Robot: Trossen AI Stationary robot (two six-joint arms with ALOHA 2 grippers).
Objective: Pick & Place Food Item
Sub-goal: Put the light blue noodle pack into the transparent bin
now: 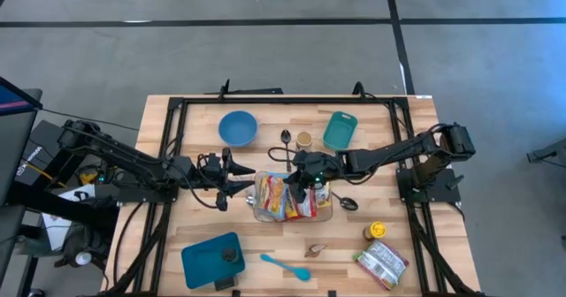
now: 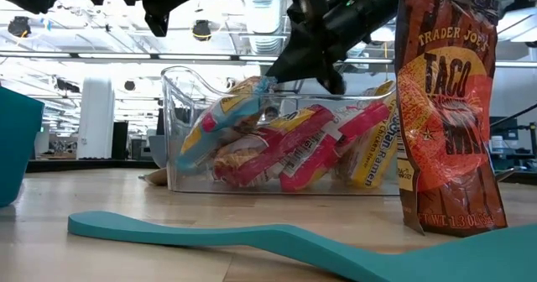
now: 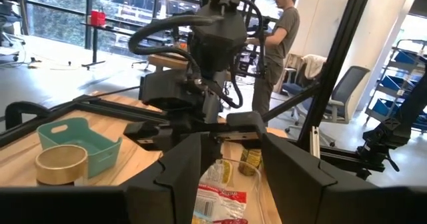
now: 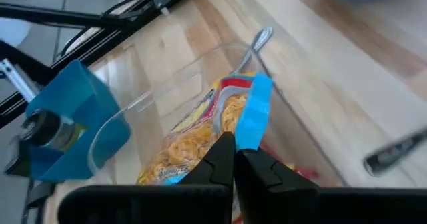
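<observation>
High view: clear bin [image 1: 281,210] mid-table already holds several noodle packets [image 1: 283,196]. Right gripper [image 1: 306,178] clenched over bin; left gripper [image 1: 237,175] just beside bin, fingers parted, grasping nothing. Snack pouch [image 1: 382,263] not yet binned.

Low view: Trader Joe's taco bag [image 2: 445,106] stands beside bin.

Right wrist view: fingers pinched at blue-edged noodle packet [image 4: 245,114], judged mid-placement.

Left wrist view: person [image 3: 275,34] standing in glass-walled room; pale wooden table [image 3: 140,151].

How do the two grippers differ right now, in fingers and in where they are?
The right gripper is shut, pinching the blue end of a noodle packet over the clear bin; the left gripper stands open and holds nothing. The right one is above the bin, the left beside its left end. Both hover off the table.
</observation>
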